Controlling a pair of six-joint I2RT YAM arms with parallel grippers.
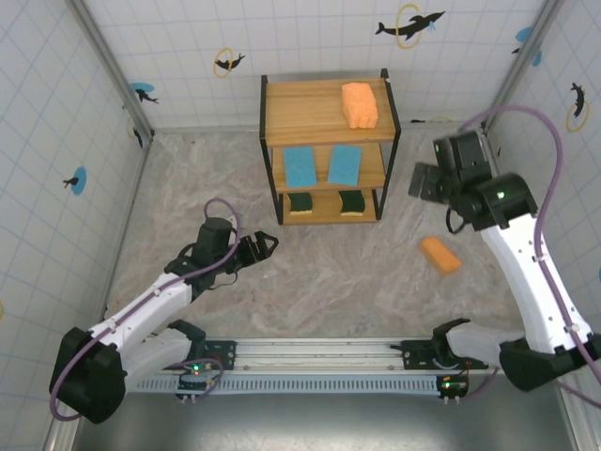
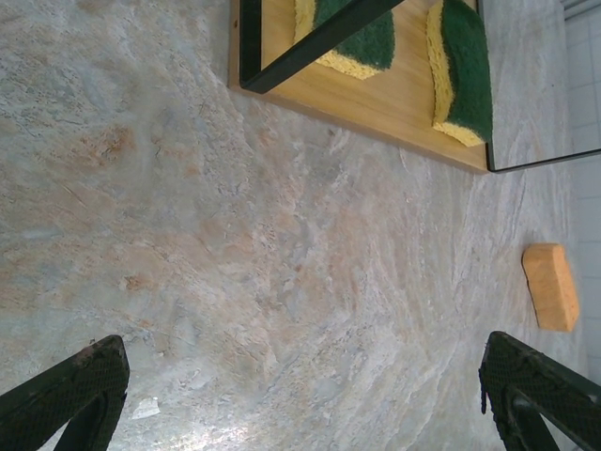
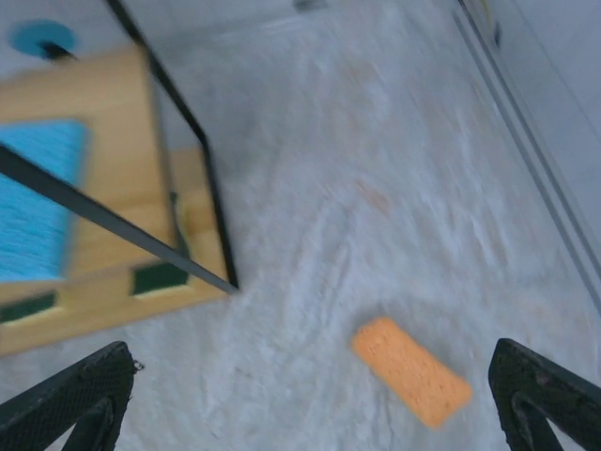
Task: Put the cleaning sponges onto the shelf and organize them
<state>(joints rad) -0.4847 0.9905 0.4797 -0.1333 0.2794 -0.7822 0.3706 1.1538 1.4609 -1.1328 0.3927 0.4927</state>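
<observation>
sponge trouble is waiting for you: the last orange sponge (image 3: 410, 372) is lying skewed on the table just below and ahead of your right gripper (image 1: 422, 180), which is hanging wide open and empty. closing across its corners is risking a twist-out, and the shelf (image 1: 300, 108) is standing close to its left.

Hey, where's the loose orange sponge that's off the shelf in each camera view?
Top external: loose orange sponge on the table, right of and nearer than the shelf.
Left wrist: the sponge at the right edge, mid-height.
Right wrist: the sponge lower centre-right, slightly blurred.
Shared landmark: the shelf's bottom board corner holding the right-hand green sponge.
</observation>
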